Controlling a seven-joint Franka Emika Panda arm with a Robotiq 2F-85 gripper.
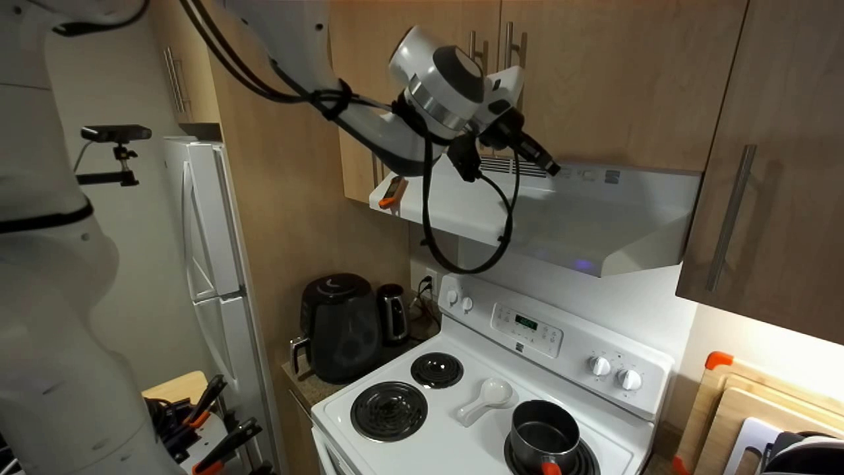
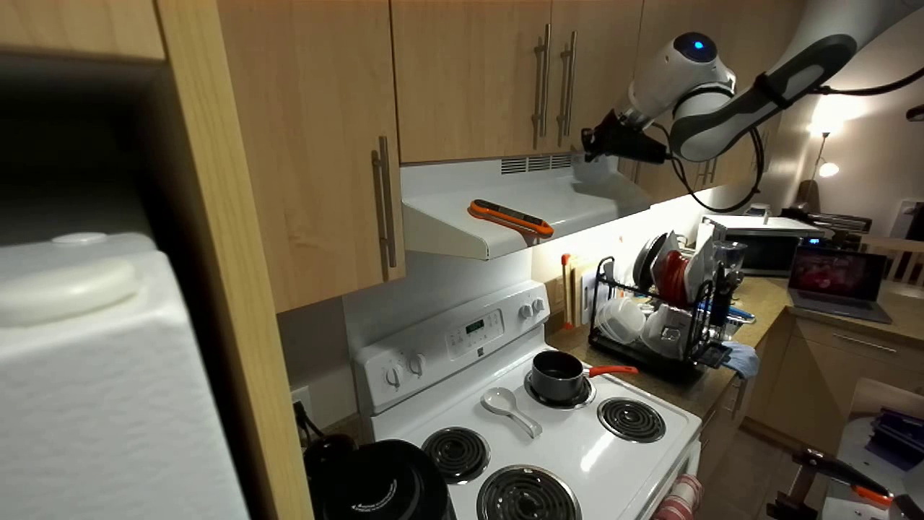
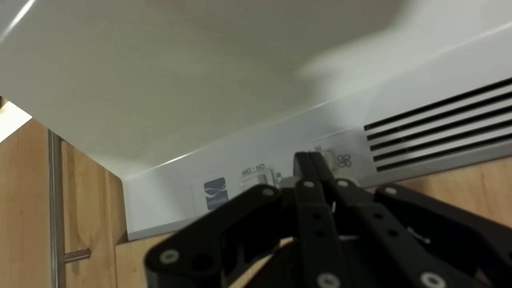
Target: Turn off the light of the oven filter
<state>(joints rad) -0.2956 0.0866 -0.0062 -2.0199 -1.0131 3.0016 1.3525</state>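
One claw (image 3: 307, 155), fingers (image 3: 301, 167) together; near ON-OFF switch (image 3: 256, 181) on range hood (image 1: 567, 211)

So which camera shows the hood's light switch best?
The wrist view: it shows the switch close up, ON-OFF lettering included, with the shut gripper appearing beside it. In both exterior views the hood shows, but the switch is too small or blocked to make out clearly.

We're watching the arm (image 1: 290, 36) slanting down from above, and its wrist (image 1: 435, 80) is sitting bent at the lower end, a blue light (image 2: 698, 45) glowing there in an exterior view. Our gripper (image 3: 307, 154) is pointing downward at a slant, and we're seeing its two fingers (image 3: 314, 224) lying side by side, tips touching.
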